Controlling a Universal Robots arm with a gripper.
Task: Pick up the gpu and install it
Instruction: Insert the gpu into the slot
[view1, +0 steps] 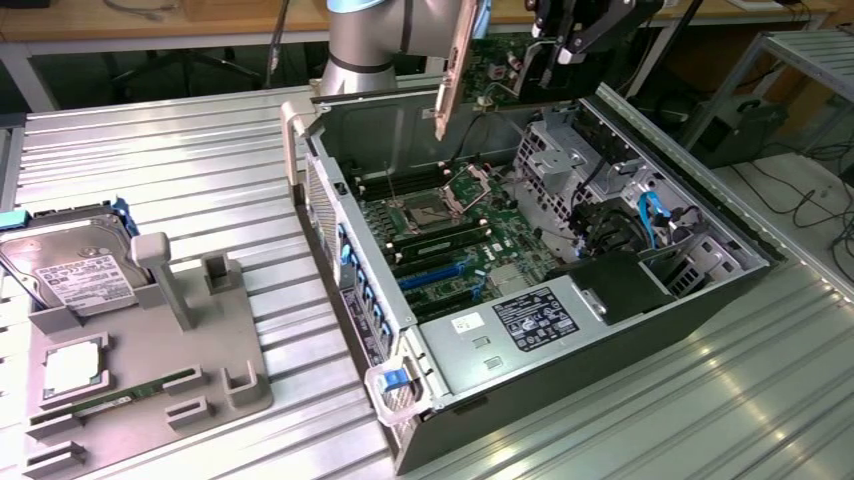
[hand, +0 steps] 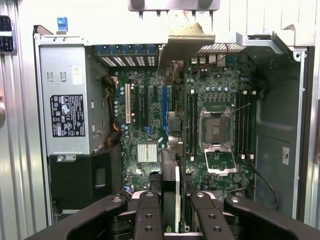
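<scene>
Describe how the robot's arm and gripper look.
The arm is a silver-grey cylinder with a light-blue band at its joint. The gripper is black. Its fingers are blocky matte-black bars dotted with round screw holes, flanked by rounded black outer links.

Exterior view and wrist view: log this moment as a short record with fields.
tool: shut on the dark flat gpu card with pale beige metal bracket
card position: held on edge, in the air above the open grey metal computer case, not yet seated in a slot
case interior: green motherboard exposed
exterior view's left: silver hard drive with white label resting on a grey plastic fixture
</scene>
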